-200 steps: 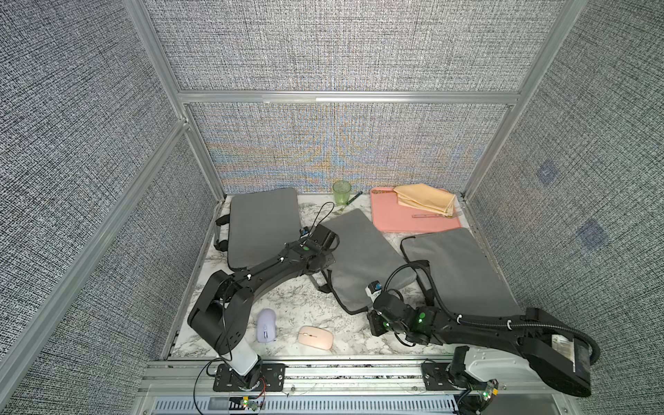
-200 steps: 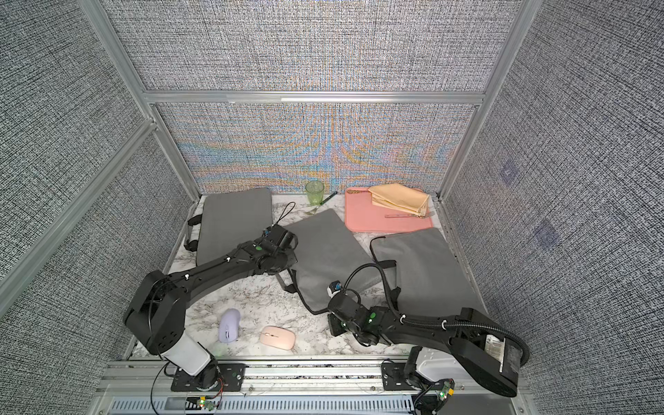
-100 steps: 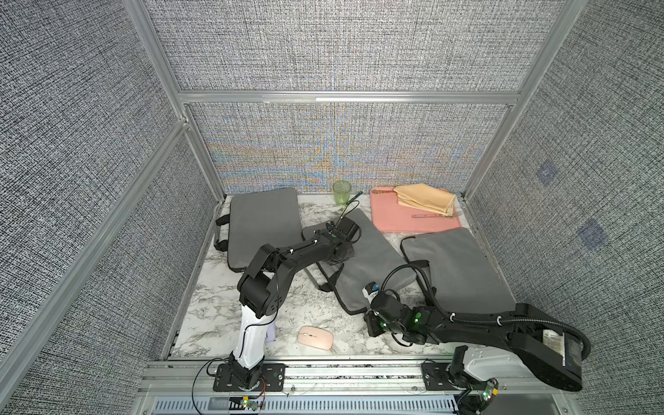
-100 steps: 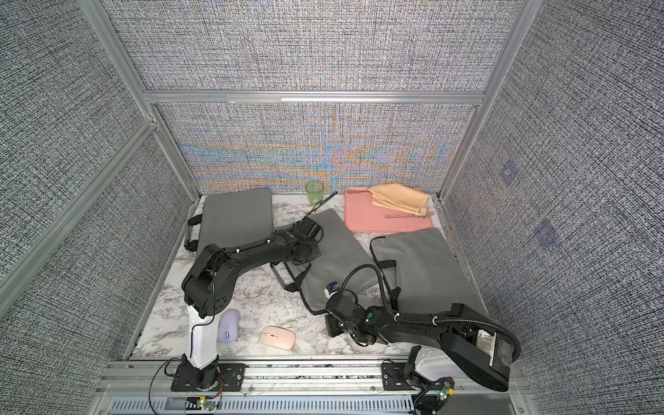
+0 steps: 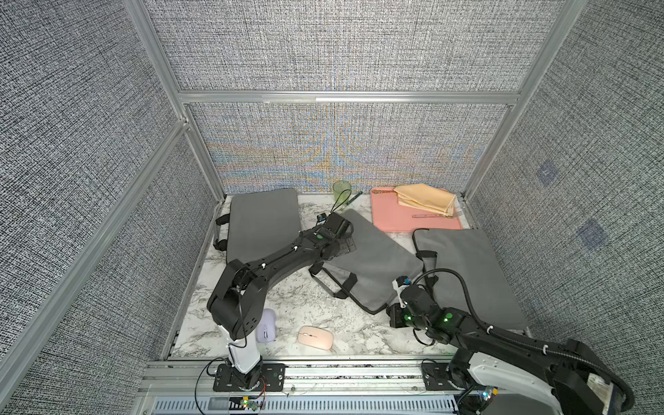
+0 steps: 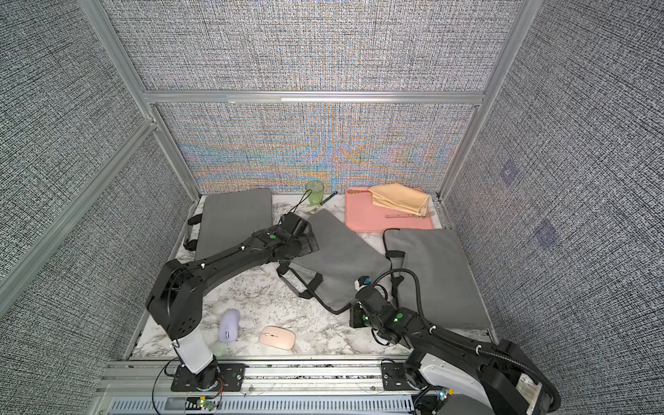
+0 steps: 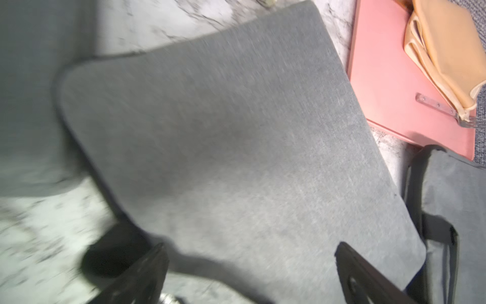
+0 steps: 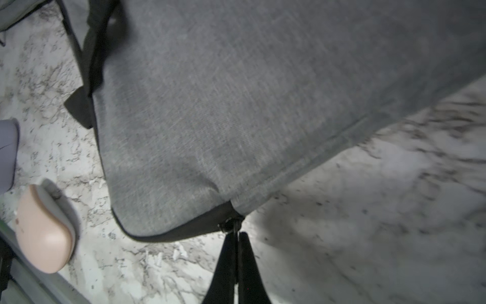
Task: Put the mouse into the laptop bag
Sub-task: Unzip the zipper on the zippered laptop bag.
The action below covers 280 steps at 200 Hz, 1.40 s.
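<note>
ok so here's my situation: my right gripper (image 8: pixel 238 237) is pinched together on the little zipper pull (image 8: pixel 228 225) at the near corner of the middle laptop bag (image 5: pixel 373 258). My left gripper (image 7: pixel 249 252) hangs with its jaws wide apart and nothing in them, over the far end of that same bag. There are 2 mice, so "the mouse" is a bit of a coin toss. Both sit on the desk (image 5: pixel 309 305) along the front edge, clear of the bag and nowhere near inside it. The pink mouse (image 5: pixel 315 337) lies between my 2 arm bases, long axis roughly along the front edge. It's off to the left of my right gripper, which is clearly the nearer one. The purple mouse (image 5: pixel 266 325) points front to back, tucked beside my left arm's base. My guess is the bag needs unzipping first, since it looks flat and I can't see any gap. The bag's black handles (image 5: pixel 341 284) stick out toward the mice, so they could snag a carry. There are 2 more grey bags, 1 by the left wall (image 5: pixel 264 222) and 1 on the right (image 5: pixel 463 273). At the back are a green cup (image 5: pixel 340 190) and a pink tray (image 5: pixel 402 215) with a yellow cloth (image 5: pixel 425 199), all out of my way.
</note>
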Each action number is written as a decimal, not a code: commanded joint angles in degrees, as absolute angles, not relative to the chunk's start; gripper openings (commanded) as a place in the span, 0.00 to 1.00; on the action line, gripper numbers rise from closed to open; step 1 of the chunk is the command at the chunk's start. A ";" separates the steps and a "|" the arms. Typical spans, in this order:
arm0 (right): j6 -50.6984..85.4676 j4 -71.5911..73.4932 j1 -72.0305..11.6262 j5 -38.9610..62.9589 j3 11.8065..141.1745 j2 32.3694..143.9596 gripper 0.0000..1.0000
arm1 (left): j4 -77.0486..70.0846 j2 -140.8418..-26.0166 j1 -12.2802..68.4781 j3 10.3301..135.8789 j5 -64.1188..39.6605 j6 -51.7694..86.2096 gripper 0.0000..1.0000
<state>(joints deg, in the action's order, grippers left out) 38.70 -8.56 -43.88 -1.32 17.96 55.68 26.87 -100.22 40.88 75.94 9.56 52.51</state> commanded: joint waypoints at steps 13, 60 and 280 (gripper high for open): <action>39.29 -15.06 -40.78 -3.02 16.70 51.10 0.00 | 29.85 -95.93 40.70 71.37 14.75 52.86 0.99; 38.93 -14.73 -39.72 -0.02 17.08 50.73 0.00 | 19.84 -95.82 40.11 58.70 9.48 55.72 0.99; 36.06 -6.33 -56.20 6.33 26.44 65.05 0.00 | 14.59 -108.57 38.16 72.16 7.05 57.87 0.00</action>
